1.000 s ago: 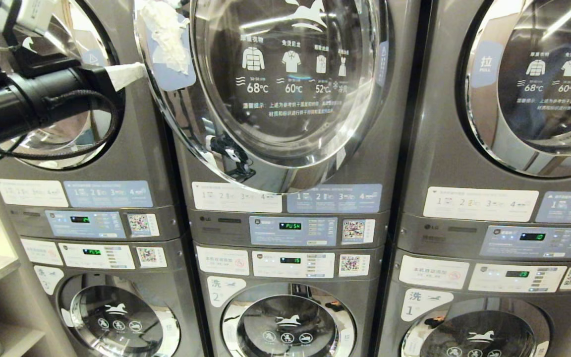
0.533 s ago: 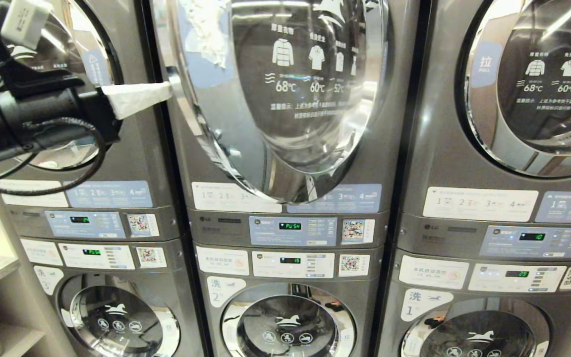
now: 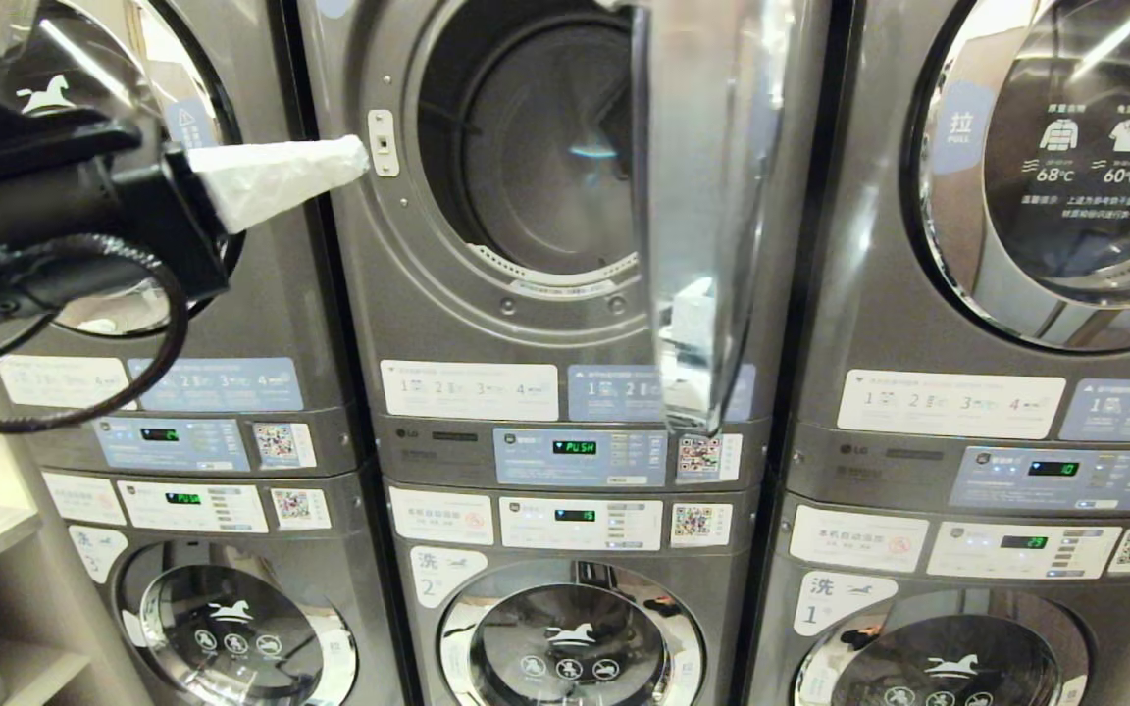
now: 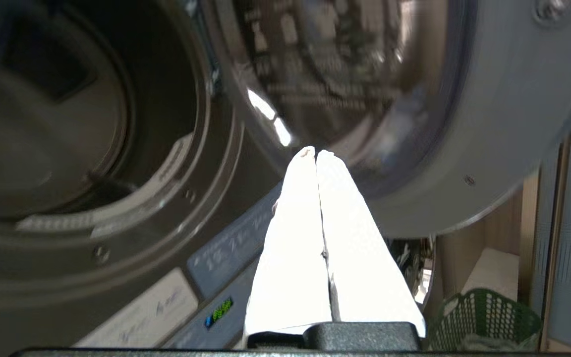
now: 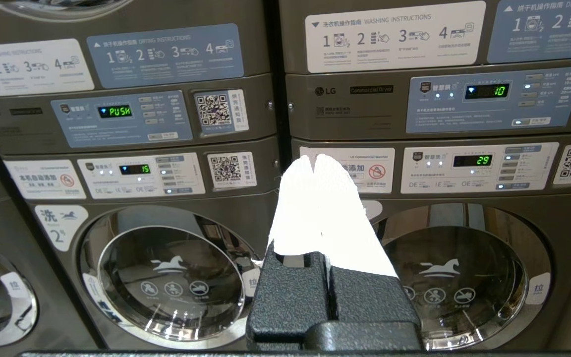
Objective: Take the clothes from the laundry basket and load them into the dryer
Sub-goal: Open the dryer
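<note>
You've got three stacked laundry columns in the head view: three dryers up top, three washers below. One dryer door [image 3: 697, 216] stands open, the middle one; two are closed. One green laundry basket [image 4: 486, 317] shows. Two end effectors, left [image 3: 354, 157] and right [image 5: 316, 159].

Grey dryer [image 3: 349, 294], white-wrapped left gripper [image 3: 354, 157], green laundry basket [image 4: 486, 312], green display [image 3: 580, 447]
</note>
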`<state>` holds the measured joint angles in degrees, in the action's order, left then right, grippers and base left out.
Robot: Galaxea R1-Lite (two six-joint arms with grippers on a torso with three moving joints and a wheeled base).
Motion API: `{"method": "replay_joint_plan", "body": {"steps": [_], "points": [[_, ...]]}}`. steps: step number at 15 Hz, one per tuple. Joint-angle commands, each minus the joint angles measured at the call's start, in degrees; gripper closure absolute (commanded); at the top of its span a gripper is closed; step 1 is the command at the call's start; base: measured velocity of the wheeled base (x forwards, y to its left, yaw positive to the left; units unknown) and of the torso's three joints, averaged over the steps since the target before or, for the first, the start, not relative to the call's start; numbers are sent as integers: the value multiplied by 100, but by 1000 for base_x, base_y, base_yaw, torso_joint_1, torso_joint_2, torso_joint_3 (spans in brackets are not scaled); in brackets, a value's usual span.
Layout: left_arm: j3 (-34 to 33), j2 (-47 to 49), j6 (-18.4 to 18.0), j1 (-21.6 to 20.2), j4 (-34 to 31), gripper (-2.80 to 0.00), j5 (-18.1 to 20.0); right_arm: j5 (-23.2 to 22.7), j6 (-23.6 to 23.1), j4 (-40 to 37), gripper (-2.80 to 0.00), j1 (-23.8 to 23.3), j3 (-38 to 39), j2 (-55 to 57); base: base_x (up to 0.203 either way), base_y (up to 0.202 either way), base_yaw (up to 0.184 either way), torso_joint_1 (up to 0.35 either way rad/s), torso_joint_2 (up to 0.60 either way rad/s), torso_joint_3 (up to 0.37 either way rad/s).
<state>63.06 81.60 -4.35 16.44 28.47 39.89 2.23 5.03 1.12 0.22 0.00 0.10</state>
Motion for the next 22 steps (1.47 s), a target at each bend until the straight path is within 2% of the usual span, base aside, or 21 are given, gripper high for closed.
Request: {"method": "replay_joint_plan", "body": {"steps": [1,2,4,5,6,8,9,11,13,16,18,21,22], "points": [[471,450,-5,452,10,0,-105,0,41,11,0,-2,35,-1,0,0,0,0,0,0],[679,632,-12,705,0,0,-402,-27,-17,3,0,3,28,-1,0,0,0,0,0,0],[607,593,-10,781,-2,0,-1536,-182,-334,58,0,-3,-102,1,0,0,0,0,0,0],[425,358,33,721,-13,0,-2029,-552,-347,89,0,-4,-467,37,0,0,0,0,0,0],[96,101,126,461,-46,0,-2379,-1005,-351,95,0,-8,-995,210,0,0,0,0,0,0],[-857,-586,252,-318,-283,0,-2592,-1623,-244,117,0,-13,-1781,1066,0,0,0,0,0,0],[-1401,-1170,284,-624,-547,0,-2650,-1993,19,144,0,-11,-2391,1501,0,0,0,0,0,0],[-2305,-2330,340,-974,-1241,0,-2765,-2791,548,226,0,-12,-3036,2239,0,0,0,0,0,0],[-3058,-3457,509,-1165,-2078,0,-2922,-3170,759,637,0,-7,-3245,2898,0,0,0,0,0,0],[-3990,-4928,728,-1302,-3026,0,-3107,-3327,825,1580,0,-5,-3588,3975,0,0,0,0,0,0],[-4513,-5726,758,-1339,-3388,0,-3232,-3278,776,1932,0,-16,-3828,4486,0,0,0,0,0,0],[-5254,-6751,472,-1407,-3570,0,-3382,-2740,659,2289,0,-25,-4071,5272,0,0,0,0,0,0],[-5407,-7009,421,-1485,-3596,0,-3391,-2230,635,2470,0,-26,-4170,5568,0,0,0,0,0,0]]}}
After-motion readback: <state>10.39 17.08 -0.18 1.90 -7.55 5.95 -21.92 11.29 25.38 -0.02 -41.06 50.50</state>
